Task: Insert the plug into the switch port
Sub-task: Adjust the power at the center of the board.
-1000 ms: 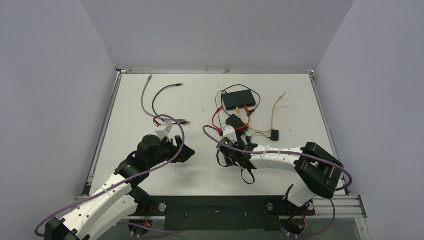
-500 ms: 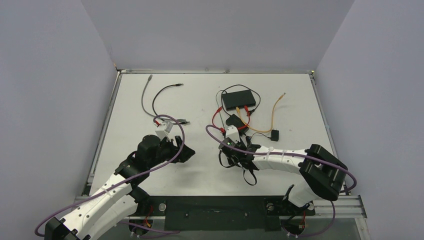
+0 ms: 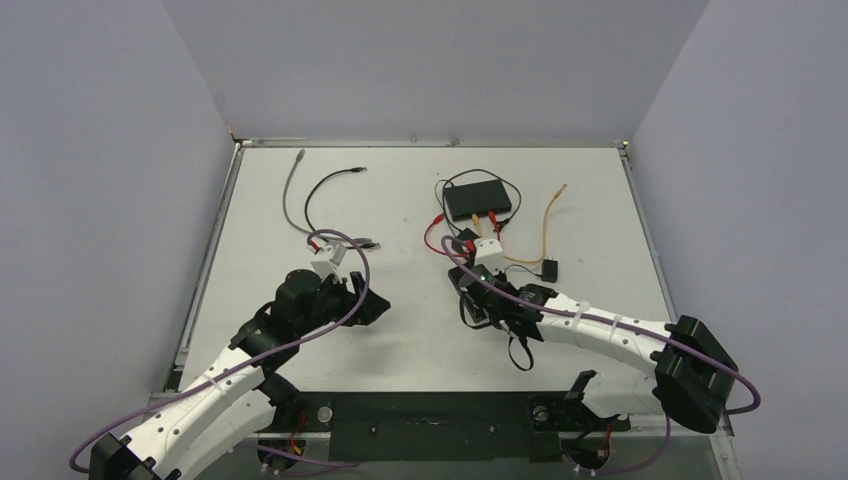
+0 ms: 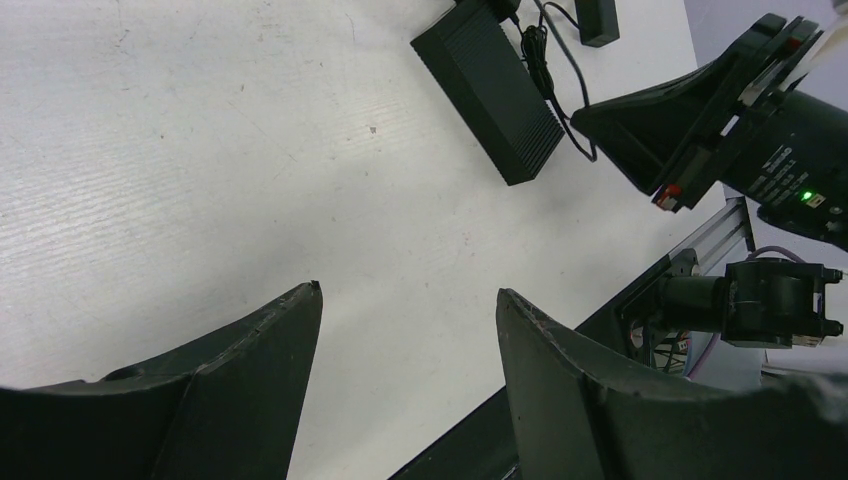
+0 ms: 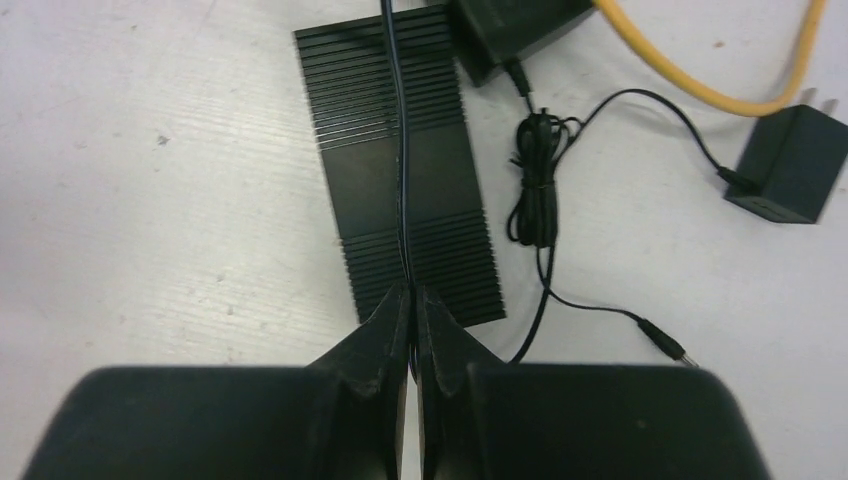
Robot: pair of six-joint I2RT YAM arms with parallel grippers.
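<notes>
The black switch (image 3: 477, 200) lies at the back of the table with red and orange cables in it. My right gripper (image 3: 480, 300) is just in front of it. In the right wrist view it (image 5: 411, 292) is shut on a thin black cable (image 5: 402, 150) that runs over a black ribbed box (image 5: 440, 200). A small adapter's barrel plug (image 5: 664, 343) lies loose on the table at the right. My left gripper (image 3: 375, 305) is open and empty (image 4: 408, 292) above bare table. The ribbed box (image 4: 490, 90) shows beyond it.
A small black adapter (image 5: 785, 165) and a yellow cable (image 5: 700, 90) lie right of the box. A grey cable (image 3: 290, 190) and a black cable (image 3: 325, 185) lie at the back left. Red cables (image 3: 435, 235) loop left of the switch. Walls enclose the table.
My right arm has swung right and towards the back, carrying the gripper closer to the switch. The left arm has not moved.
</notes>
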